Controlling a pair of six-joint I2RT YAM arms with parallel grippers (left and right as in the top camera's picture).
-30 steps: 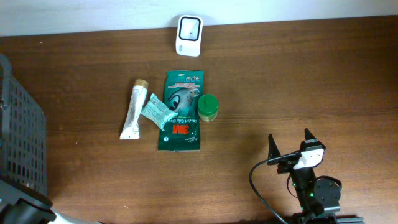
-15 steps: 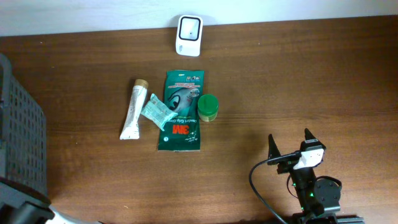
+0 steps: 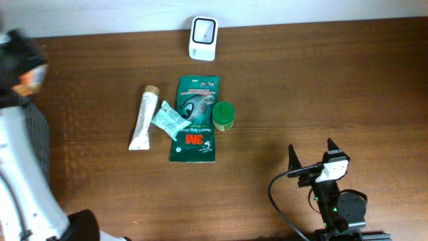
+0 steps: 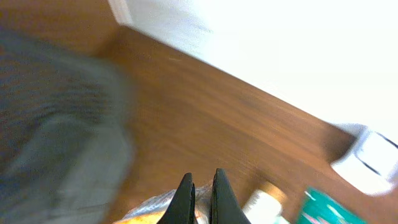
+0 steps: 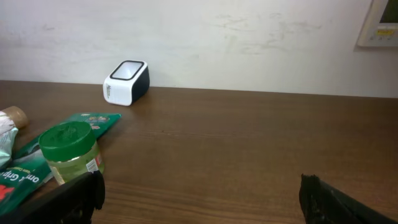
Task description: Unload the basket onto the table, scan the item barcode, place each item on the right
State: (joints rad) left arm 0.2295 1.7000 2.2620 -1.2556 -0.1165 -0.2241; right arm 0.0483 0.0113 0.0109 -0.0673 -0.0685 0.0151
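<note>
Swung left gripper [image 4: 202, 179] into view, clamped on possibly orange crinkly packet [image 4: 151, 211]; right gripper [image 3: 312, 155] agape. Face printed side squarely to white boxy scanner [image 3: 202, 37].

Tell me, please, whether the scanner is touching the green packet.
Apart. The overhead view shows a strip of bare table between the scanner and the top edge of the green packet.

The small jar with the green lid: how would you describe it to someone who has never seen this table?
Find the white scanner at the far edge of the table, by the wall. Nearer than it lies a flat green packet, and the jar stands at that packet's right edge. It alone is round and upright; the packet, white tube and sachet lie flat.
</note>
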